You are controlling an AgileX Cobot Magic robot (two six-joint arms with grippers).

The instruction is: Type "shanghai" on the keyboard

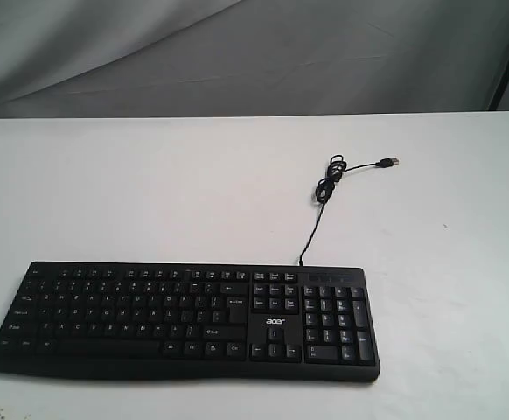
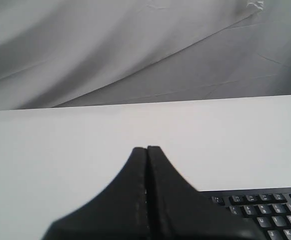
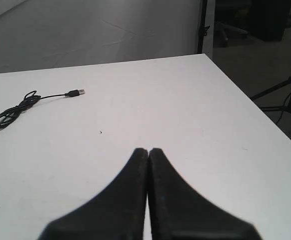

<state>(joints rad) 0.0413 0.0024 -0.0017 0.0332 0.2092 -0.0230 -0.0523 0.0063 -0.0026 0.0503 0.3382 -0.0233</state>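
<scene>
The black keyboard lies flat near the front edge of the white table, number pad to the right, with a white "acer" logo. Its thin cable runs back to a coil and ends in a USB plug. Neither arm shows in the exterior view. In the left wrist view my left gripper is shut and empty, with a corner of the keyboard beside its fingers. In the right wrist view my right gripper is shut with nothing in it, above bare table, the cable and USB plug off to one side.
A grey cloth backdrop hangs behind the table. The table's right edge drops off to a dark floor with a tripod leg.
</scene>
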